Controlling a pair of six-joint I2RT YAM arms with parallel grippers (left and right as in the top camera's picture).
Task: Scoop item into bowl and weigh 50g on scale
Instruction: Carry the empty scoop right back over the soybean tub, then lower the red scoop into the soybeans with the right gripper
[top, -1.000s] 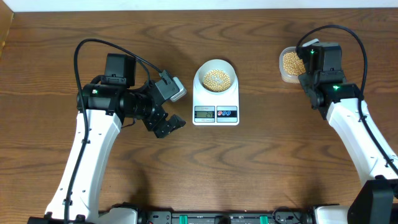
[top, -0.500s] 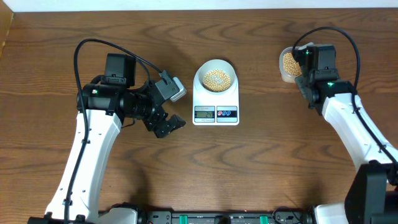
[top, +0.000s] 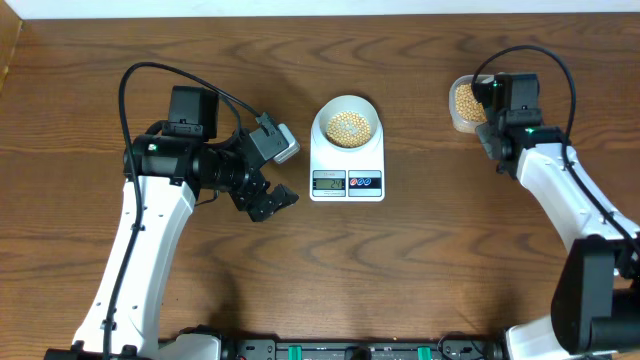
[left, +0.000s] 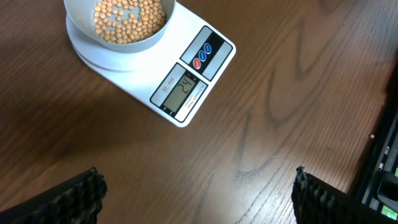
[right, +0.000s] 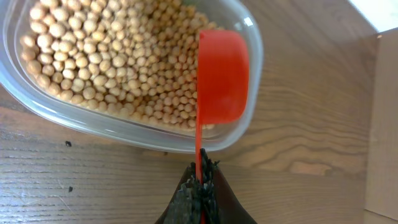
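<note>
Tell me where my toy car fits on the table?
The biggest bare wood lies in front of the scale, between the left arm and right arm. Another bare strip lies between the scale and the tub. It's crowded beside the scale where the left pincer sits open, and at the tub, where the right pincer holds the red scoop.

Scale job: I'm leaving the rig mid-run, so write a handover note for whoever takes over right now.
Left gripper: open, empty, above the table beside the scale.
Right gripper: shut on the red scoop handle, with the cup over the beans in the clear tub.
Bowl sits on the scale, partly filled with beans; the display reads 24.
Done: some beans are in the bowl. Left: add more until it shows 50.
</note>
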